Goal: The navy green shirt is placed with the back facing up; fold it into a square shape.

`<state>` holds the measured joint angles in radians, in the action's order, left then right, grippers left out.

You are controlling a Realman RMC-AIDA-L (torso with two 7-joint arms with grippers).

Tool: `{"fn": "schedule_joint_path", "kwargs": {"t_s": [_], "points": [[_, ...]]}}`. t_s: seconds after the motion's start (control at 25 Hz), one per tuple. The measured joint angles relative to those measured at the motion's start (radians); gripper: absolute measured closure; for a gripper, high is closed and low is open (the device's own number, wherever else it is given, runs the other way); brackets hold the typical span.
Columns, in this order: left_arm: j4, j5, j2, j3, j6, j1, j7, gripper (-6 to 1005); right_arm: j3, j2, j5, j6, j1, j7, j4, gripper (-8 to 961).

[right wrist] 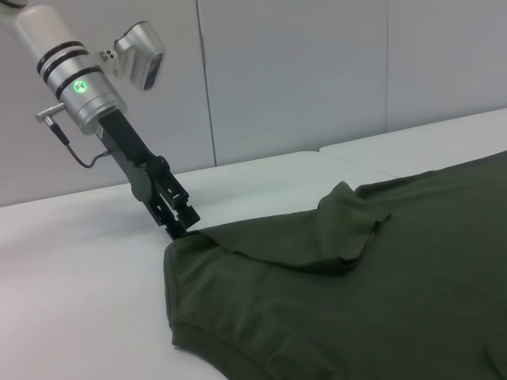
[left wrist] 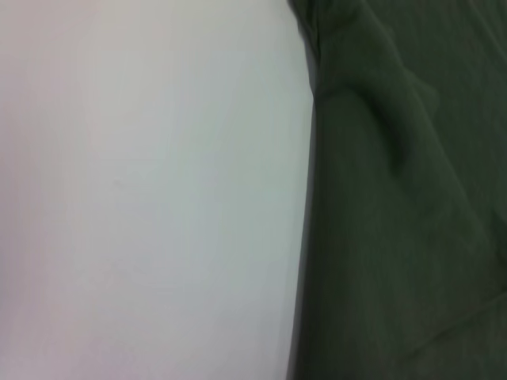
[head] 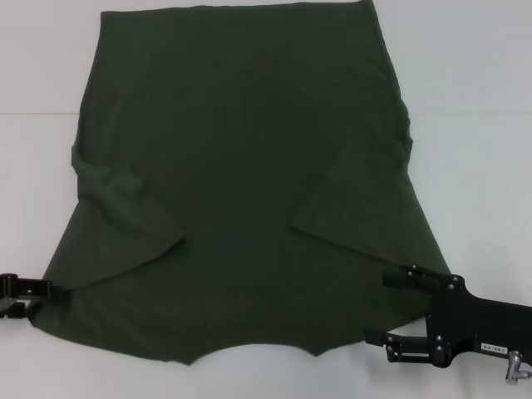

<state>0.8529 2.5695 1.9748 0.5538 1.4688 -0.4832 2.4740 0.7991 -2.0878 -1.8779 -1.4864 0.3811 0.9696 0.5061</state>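
Navy green shirt (head: 241, 166) lies flat, plain side up, on the white table (head: 482, 100), both sleeves folded inward, collar edge nearest the robot. Left gripper (head: 37, 293) sits at the near left shoulder corner, open, not pinching fabric; right gripper (head: 391, 307) is beside the right shoulder, jaws spread, holding nothing. Risk: uneven lift, a single pinch slips, the fold skews.

Surface: you see a smooth white flat tabletop (head: 465, 100) | Behind the tabletop: your pale grey panelled wall (right wrist: 301, 79), vertical seams | Light: soft, even
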Motion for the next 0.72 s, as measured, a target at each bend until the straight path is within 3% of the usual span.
{"fn": "schedule_joint_path", "kwargs": {"t_s": [0.36,0.72], "points": [[0.0,-0.008,0.006,0.0,0.023,-0.005,-0.003,305,0.0,0.0,-0.001,0.0,0.001,0.001,-0.002,11],[-0.012,-0.003,0.029,0.009,0.037,-0.033,-0.014,320,0.0,0.0,-0.001,0.0,0.001,0.001,-0.002,18]]}}
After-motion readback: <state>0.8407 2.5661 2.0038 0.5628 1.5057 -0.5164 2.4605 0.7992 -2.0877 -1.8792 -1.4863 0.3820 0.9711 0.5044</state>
